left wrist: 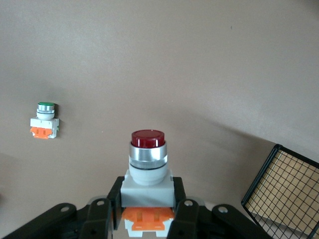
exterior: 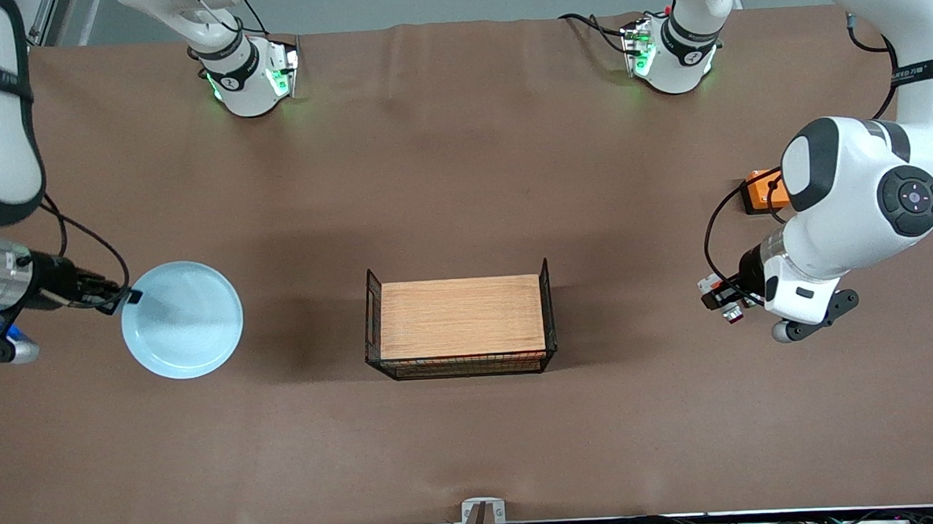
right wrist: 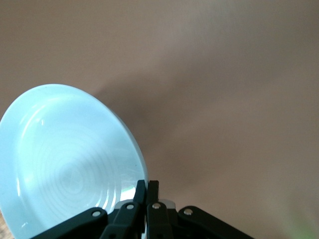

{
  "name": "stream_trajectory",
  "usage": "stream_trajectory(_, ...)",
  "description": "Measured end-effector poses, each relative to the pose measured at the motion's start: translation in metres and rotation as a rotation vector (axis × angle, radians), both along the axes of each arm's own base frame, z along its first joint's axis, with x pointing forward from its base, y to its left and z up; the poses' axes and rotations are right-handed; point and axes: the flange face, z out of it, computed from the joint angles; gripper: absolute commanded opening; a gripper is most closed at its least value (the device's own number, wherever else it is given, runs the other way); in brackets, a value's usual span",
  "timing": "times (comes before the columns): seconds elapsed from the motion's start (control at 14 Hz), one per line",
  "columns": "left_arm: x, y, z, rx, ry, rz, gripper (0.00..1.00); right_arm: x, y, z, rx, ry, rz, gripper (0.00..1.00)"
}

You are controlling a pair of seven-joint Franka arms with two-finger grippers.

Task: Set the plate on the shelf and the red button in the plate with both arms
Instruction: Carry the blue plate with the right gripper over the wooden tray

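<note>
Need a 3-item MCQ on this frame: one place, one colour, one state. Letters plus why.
1. Where is the wire basket with the wooden board?
A. mid-table, between the two arms' ends
B. on the plate
C. against the robots' bases

2. What colour is the cap of the loose button on the table?
A. red
B. green
C. blue

3. What is the left gripper doing?
A. open, holding nothing
B. shut on the plate
C. shut on the red button

Key: 1 A, the front view shows it mid-table. 2 B, its cap is green in the left wrist view. 3 C, the jaws clamp its white body; the right gripper pinches the plate rim.
</note>
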Motion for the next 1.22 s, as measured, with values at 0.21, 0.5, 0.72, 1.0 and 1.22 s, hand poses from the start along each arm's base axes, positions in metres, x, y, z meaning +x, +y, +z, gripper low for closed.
stream_trajectory(0.21, 0.0, 0.0, 0.0, 0.0, 0.0, 0.0, 0.34, -0.025, 0.064, 0.049, -0.01, 0.036, -0.196, 0.0)
stream_trajectory(0.5, 0.0, 0.0, 0.0, 0.0, 0.0, 0.001, 0.34, -0.056, 0.16, 0.082, -0.027, 0.078, -0.412, 0.0)
stream_trajectory(0.72, 0.0, 0.0, 0.0, 0.0, 0.0, 0.001, 0.34, -0.077, 0.243, 0.086, -0.035, 0.079, -0.529, 0.0)
stream_trajectory(1.0, 0.0, 0.0, 0.0, 0.0, 0.0, 0.001, 0.34, -0.1, 0.314, 0.087, -0.046, 0.039, -0.666, 0.0)
stream_trajectory(1.22, 0.0, 0.0, 0.0, 0.0, 0.0, 0.001, 0.34, -0.114, 0.365, 0.068, -0.083, -0.006, -0.751, 0.0)
